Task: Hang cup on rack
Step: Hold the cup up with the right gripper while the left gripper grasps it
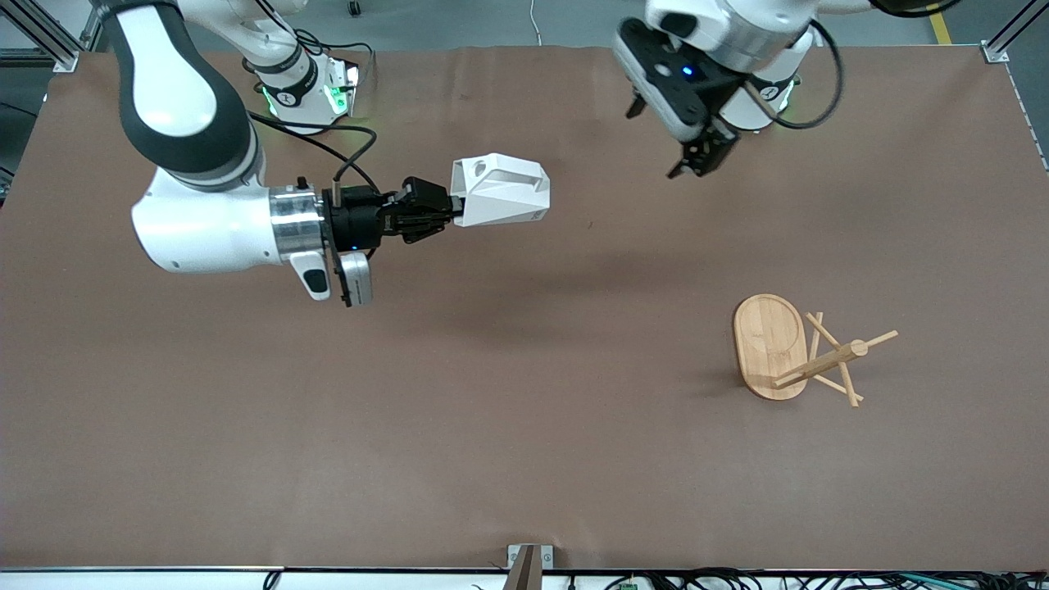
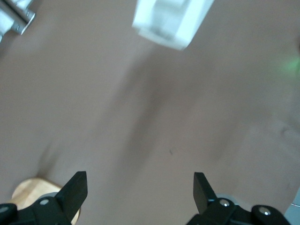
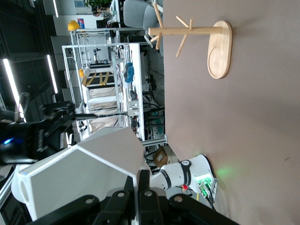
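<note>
My right gripper (image 1: 456, 206) is shut on the rim of the white faceted cup (image 1: 500, 191) and holds it on its side in the air over the middle of the table; the handle with its round hole faces up. The cup also fills the lower left part of the right wrist view (image 3: 75, 178). The bamboo rack (image 1: 799, 351) stands on its oval base toward the left arm's end of the table, nearer the front camera; it also shows in the right wrist view (image 3: 197, 33). My left gripper (image 1: 698, 160) is open and empty, up over the table near its own base.
The brown table cover (image 1: 524, 459) spreads under everything. The left wrist view shows the cup (image 2: 171, 21) farther off and an edge of the rack base (image 2: 26, 192). A metal bracket (image 1: 529, 561) sits at the table's front edge.
</note>
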Robot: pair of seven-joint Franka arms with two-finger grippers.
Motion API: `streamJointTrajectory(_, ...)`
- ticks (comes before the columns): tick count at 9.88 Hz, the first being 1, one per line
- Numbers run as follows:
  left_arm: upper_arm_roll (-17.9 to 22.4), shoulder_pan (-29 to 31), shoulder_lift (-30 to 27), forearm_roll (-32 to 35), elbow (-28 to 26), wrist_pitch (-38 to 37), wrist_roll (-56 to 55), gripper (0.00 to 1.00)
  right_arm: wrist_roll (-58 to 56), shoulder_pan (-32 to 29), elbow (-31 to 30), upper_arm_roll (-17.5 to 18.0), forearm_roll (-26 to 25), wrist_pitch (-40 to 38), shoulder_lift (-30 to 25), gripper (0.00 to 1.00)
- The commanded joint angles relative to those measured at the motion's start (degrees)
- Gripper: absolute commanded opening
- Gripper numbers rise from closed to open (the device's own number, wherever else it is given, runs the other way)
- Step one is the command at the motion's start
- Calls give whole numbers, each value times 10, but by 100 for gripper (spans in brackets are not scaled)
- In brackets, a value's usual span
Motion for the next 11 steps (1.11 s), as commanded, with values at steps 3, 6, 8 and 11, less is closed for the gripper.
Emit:
streamJointTrajectory(3, -31, -17, 13, -1, -2, 52, -2, 100, -16, 4, -15, 4, 21, -22, -10, 2)
streamJointTrajectory(6, -31, -45, 24, 3, -1, 89, -14, 100, -16, 4, -13, 4, 21, -24, -11, 2)
streamJointTrajectory(8, -33, -53, 39, 4, 0, 110, -14, 100, -14, 4, -13, 4, 21, -25, -11, 2)
streamJointTrajectory(11, -33, -65, 59, 26, 9, 129, -11, 100, -16, 4, -14, 4, 21, -46, -12, 3)
